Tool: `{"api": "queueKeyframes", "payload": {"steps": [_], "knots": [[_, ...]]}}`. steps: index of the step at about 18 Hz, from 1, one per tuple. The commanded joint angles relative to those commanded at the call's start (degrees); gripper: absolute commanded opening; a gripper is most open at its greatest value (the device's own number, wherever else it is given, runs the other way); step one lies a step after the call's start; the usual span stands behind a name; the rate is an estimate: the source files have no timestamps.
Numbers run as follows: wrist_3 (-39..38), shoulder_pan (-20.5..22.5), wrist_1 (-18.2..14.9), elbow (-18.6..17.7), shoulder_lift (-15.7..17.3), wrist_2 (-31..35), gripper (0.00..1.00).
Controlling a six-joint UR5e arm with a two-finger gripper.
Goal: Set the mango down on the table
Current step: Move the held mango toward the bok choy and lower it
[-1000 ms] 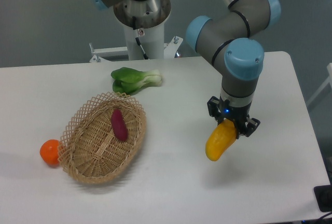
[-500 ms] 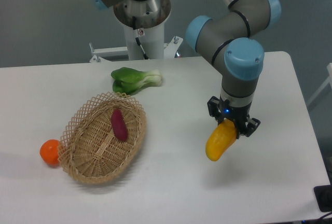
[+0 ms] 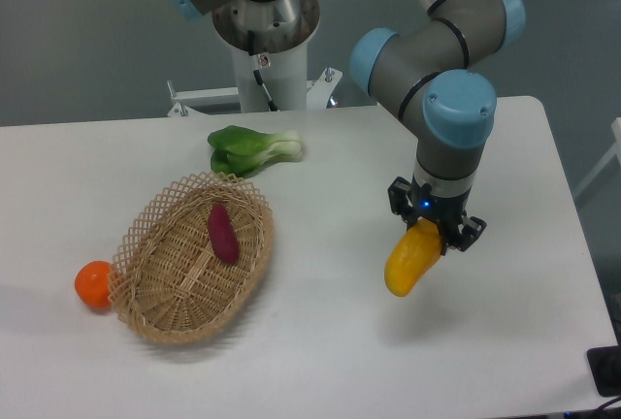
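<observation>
Claw (image 3: 428,236) clamped on the orange upper end of the mango (image 3: 411,261), fingers closed on either side of the fruit. Hung tilted from that grip, yellow lower tip pointing down and slightly left, apparently well above the desk (image 3: 320,341) rather than resting on it, judging by the faint shadow beneath. Held over a bare stretch of white surface on the right side, well apart from everything else, presumably so the fruit can be set down without nudging a neighbour. Grasped near one end, so likely to tip and settle on its curved side once released; a low release looks wise. Farther left, a woven basket (image 3: 155,312) holding a purple sweet potato (image 3: 222,234), with a small orange (image 3: 93,283) just beside its left rim. Behind the basket, a leafy green vegetable (image 3: 252,149) lying flat.
</observation>
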Motion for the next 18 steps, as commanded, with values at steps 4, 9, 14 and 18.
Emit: {"api": "queueKeyframes", "payload": {"steps": [4, 9, 14, 18], "knots": [[0.53, 0.18, 3.33, -4.3, 0.61, 0.09, 0.38], [6.68, 1.41, 7.12, -10.29, 3.08, 0.18, 0.37], [7.21, 1.15, 7.21, -11.52, 3.69, 0.53, 0.37], [14.48, 1.06, 7.39, -17.31, 6.23, 4.12, 0.37]]}}
